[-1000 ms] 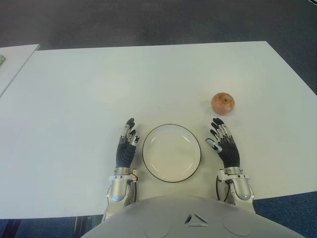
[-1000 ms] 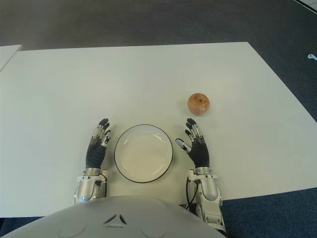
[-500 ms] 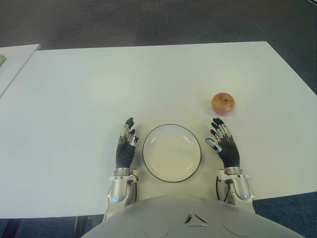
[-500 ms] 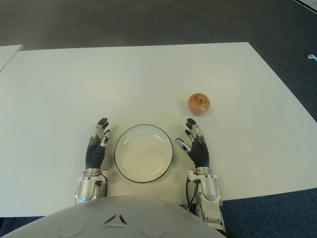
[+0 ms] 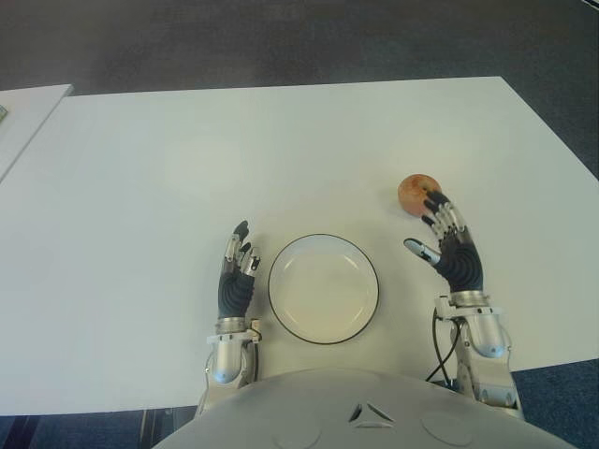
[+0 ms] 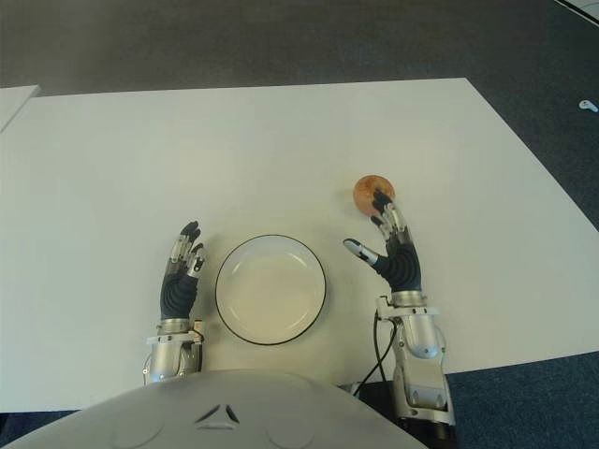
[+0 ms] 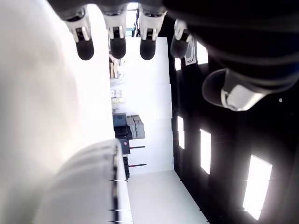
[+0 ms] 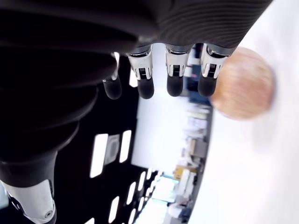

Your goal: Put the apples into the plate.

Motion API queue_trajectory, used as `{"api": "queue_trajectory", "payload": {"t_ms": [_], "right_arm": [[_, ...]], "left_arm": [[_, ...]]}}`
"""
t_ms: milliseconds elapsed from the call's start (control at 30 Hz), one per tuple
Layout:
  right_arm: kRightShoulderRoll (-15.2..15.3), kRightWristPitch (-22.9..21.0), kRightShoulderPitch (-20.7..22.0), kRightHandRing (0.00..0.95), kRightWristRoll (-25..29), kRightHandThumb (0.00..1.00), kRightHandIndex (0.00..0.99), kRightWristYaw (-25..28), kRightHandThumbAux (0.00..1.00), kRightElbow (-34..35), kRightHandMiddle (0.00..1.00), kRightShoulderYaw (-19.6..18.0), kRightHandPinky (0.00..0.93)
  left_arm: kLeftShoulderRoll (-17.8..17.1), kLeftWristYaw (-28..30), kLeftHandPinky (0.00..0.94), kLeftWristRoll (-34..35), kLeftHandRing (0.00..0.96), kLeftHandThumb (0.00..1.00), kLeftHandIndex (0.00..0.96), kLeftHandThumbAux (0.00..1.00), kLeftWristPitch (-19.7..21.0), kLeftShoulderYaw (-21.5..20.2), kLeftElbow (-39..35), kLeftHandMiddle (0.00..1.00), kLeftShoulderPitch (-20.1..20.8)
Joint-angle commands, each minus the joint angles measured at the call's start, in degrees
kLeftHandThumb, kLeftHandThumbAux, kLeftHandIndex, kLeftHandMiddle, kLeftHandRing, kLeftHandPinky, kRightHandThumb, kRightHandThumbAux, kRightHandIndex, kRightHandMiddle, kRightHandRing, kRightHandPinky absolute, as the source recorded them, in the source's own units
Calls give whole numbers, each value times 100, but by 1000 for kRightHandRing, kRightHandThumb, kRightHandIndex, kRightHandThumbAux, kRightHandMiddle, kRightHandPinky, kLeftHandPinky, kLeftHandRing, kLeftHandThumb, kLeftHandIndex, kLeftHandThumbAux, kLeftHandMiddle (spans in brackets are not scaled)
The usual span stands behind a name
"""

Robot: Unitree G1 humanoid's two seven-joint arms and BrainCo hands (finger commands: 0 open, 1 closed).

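Note:
One reddish apple (image 5: pixel 410 190) lies on the white table (image 5: pixel 281 140), right of and beyond the white plate (image 5: pixel 323 290), which has a dark rim and holds nothing. My right hand (image 5: pixel 432 229) is raised just short of the apple with its fingers (image 8: pixel 173 84) spread. The fingertips overlap the apple's near side in the eye views. In the right wrist view the apple (image 8: pixel 243 84) shows just past the fingertips, outside the hand, and I cannot tell whether they touch. My left hand (image 5: pixel 241 257) shows flat beside the plate's left edge, fingers extended and holding nothing.
A second white table's corner (image 5: pixel 28 108) shows at the far left. Dark carpet (image 5: pixel 299 42) lies beyond the table's far edge and off its right side.
My right hand has lifted from beside the plate and moved forward and right, so its fingertips now overlap the apple in the eye views. The apple, the plate and my left hand have stayed put.

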State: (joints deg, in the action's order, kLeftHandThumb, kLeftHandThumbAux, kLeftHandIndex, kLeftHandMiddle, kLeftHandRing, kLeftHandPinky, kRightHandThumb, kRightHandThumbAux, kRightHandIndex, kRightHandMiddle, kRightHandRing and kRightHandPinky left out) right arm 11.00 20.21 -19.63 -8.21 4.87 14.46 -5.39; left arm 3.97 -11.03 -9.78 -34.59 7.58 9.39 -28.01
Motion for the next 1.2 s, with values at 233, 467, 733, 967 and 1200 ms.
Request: {"api": "queue_trajectory", "payload": {"t_ms": [233,467,733,967,1200], "right_arm": [[1644,1087,1024,1,-3162,295,32,-1182,566,-325,23,-368,0],[2269,817,1641,0,-4232,331,25,-1601,499,-582,16,-152,0],[2504,194,2651,0,-5038,421,2,-1703,376,-1559,1,517,0],[2553,-267,3727,0,-5482,389,0,-1859,295,-3284,0,1260,0],[2640,-325,4327,0,-5299,333,0,-1843,249,-4250,0,1645,0]], "left_arm": [[204,34,0,147,0,60,0,372,496,100,136,0,-47],[109,54,0,123,0,54,0,373,622,93,113,0,-85],[86,-105,0,-83,0,58,0,372,524,89,99,0,-73],[184,-342,0,-312,0,67,0,364,590,152,-98,0,-12],[220,-350,0,-86,0,78,0,363,490,99,-37,0,3]]}}
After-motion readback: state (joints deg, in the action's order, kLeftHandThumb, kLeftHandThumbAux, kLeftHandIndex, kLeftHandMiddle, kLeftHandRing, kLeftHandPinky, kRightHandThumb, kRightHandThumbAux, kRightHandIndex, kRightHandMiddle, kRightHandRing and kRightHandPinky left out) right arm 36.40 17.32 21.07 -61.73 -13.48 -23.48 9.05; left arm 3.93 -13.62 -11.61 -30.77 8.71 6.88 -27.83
